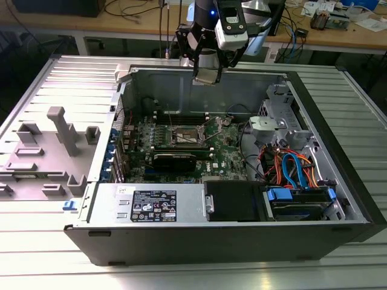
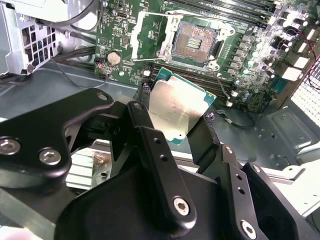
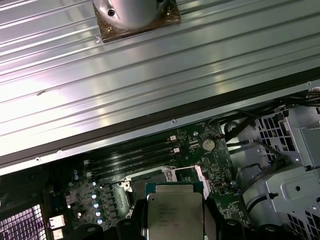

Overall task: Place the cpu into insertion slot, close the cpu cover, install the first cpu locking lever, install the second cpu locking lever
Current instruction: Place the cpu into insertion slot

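cpu (image 2: 176, 106) clamped in gripper (image 2: 178, 104), edges partly hidden

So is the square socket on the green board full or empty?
Empty. The insertion slot shows bare contacts, and the cpu is clamped in the gripper, away from it.

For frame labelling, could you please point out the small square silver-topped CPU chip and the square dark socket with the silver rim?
Small square silver-topped CPU chip (image 2: 176, 107), second wrist view, middle of its metal top.
Square dark socket with silver rim (image 2: 196, 42), second wrist view, centre of its pin field.
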Motion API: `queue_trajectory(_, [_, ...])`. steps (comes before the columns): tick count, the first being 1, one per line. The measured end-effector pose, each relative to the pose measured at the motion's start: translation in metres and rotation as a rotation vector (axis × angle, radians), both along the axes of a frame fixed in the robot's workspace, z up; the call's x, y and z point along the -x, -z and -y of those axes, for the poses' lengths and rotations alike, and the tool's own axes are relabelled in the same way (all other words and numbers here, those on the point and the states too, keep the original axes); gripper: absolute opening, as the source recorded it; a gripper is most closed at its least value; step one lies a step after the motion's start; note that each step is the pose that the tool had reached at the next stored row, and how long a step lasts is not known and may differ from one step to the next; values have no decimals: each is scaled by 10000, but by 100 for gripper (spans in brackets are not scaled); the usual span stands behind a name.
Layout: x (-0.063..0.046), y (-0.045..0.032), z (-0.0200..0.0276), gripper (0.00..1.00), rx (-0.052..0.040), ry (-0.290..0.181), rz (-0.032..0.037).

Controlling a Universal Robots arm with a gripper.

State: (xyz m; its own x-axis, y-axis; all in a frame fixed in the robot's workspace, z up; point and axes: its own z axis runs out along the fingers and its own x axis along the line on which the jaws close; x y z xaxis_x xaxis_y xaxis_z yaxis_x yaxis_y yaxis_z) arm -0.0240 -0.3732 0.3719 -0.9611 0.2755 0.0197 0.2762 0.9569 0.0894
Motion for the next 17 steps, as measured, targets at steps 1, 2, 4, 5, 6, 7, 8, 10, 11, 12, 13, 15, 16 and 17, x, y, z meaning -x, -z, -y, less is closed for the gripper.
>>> queue_trajectory(1, [0, 2, 0, 55, 0, 33, 0])
queue_trajectory(2, [0, 4, 0, 55, -1, 60, 0])
queue_trajectory(4, [0, 11, 0, 55, 0, 140, 0])
queue_trajectory(5, [0, 16, 0, 55, -1, 169, 1])
queue_trajectory(6, [1, 19, 1, 55, -73, 201, 0])
queue_trajectory(7, [1, 19, 0, 55, -165, 237, -1])
queue_trajectory(8, [1, 19, 0, 55, -173, 255, -1])
queue_trajectory(10, [0, 20, 1, 55, -183, 283, -1])
queue_trajectory(11, [0, 20, 2, 55, -188, 288, -1])
queue_trajectory(12, [0, 20, 2, 55, -194, 294, -1])
queue_trajectory(13, [0, 20, 4, 55, -205, 302, -2])
queue_trajectory(15, [0, 20, 8, 55, -229, 309, -2])
queue_trajectory(16, [0, 20, 8, 55, -236, 312, -1])
queue_trajectory(17, [0, 20, 9, 55, -242, 315, -2])
